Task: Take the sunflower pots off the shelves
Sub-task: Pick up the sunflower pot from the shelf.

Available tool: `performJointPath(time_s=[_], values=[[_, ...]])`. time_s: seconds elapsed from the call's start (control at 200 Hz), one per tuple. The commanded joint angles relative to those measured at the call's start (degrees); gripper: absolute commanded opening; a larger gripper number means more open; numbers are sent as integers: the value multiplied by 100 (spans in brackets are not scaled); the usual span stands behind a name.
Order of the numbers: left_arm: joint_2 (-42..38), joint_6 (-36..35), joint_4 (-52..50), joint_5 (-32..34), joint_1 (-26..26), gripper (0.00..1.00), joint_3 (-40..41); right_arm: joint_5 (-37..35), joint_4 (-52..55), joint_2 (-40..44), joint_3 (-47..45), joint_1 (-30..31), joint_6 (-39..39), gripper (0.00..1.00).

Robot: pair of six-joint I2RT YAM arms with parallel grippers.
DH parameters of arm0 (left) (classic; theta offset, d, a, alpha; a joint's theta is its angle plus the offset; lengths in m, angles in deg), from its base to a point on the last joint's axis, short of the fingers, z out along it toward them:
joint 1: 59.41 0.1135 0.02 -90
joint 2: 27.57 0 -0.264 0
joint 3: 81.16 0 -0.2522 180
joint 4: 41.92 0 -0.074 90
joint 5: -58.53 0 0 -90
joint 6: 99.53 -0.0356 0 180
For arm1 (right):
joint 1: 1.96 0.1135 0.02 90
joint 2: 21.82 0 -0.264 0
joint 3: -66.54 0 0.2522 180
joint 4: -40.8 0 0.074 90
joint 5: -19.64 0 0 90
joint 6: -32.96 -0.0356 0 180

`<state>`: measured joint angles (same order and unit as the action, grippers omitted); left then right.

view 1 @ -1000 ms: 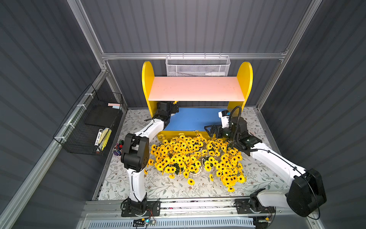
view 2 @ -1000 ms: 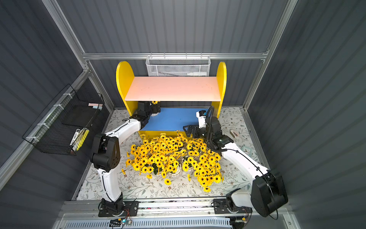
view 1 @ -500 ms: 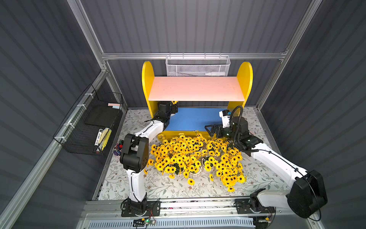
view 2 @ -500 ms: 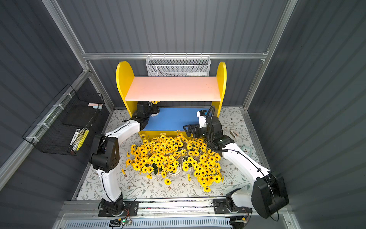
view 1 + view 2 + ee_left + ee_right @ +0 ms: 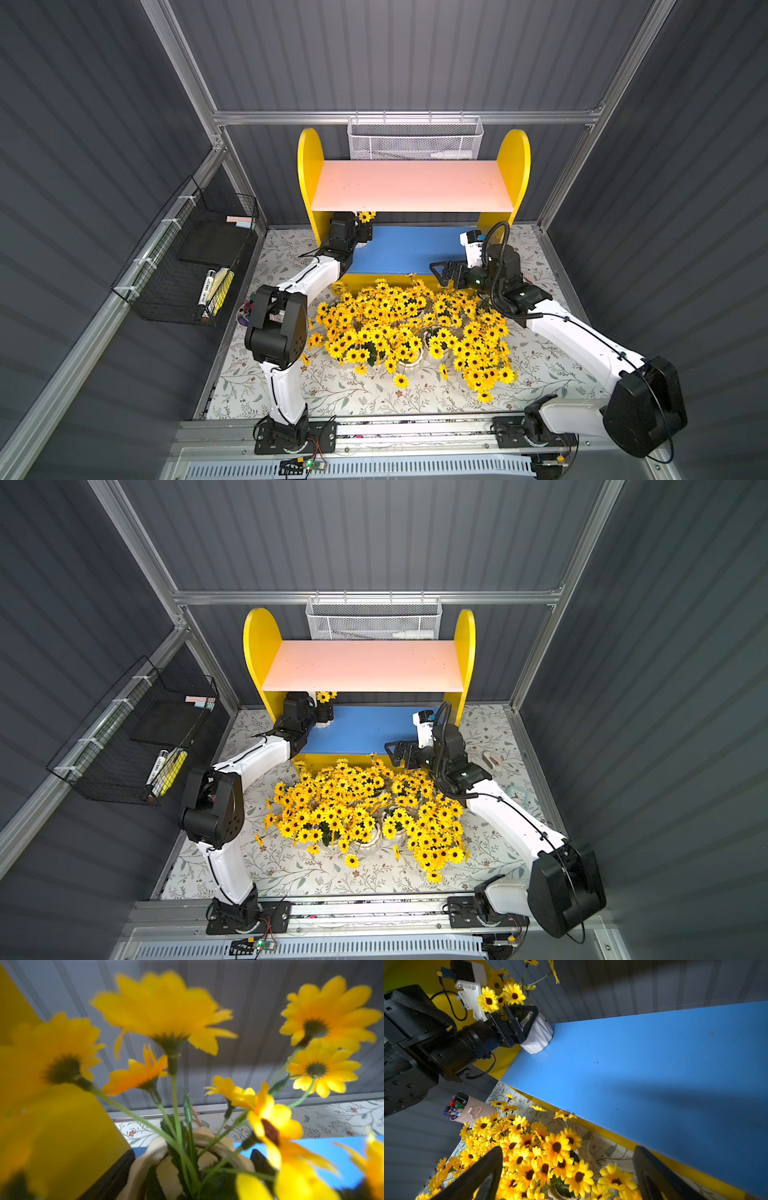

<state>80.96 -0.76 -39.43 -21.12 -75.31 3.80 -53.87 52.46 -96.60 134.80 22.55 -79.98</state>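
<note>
Drawing the left tool (image 5: 532,1020) straight back and level is judged best, so that the blooms of the last sunflower pot (image 5: 538,1040) are not snagged under the pink upper board (image 5: 411,185). That tool is clamped round the pot, which is stood at the left end of the blue lower board (image 5: 633,1064); the right tool (image 5: 438,272) is held wide apart and empty above the other sunflower pots (image 5: 374,332) on the surface (image 5: 353,395).

shelves (image 5: 309,166): yellow, pink, blue | sunflower pots (image 5: 537,1041): white ribbed | table (image 5: 340,395): floral
</note>
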Motion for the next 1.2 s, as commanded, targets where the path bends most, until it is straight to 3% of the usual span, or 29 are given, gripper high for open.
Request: performJointPath(time_s=[0.0,0.255,0.615,0.725,1.196], values=[[-358,85,-328,-418,-1,29,303,32,-105,213,-54,-23,-12,99],[-686,71,-346,-1153,-108,7,729,105,-79,324,-90,-19,-70,99],[-1162,-434,-106,-2463,-365,6,1416,101,22,396,-133,-19,-53,99],[-1320,-539,-149,-2570,-427,0,1557,104,43,408,-141,-18,-35,99],[-1662,-1021,-285,-2179,-965,0,1304,-215,185,708,-234,-19,55,99]])
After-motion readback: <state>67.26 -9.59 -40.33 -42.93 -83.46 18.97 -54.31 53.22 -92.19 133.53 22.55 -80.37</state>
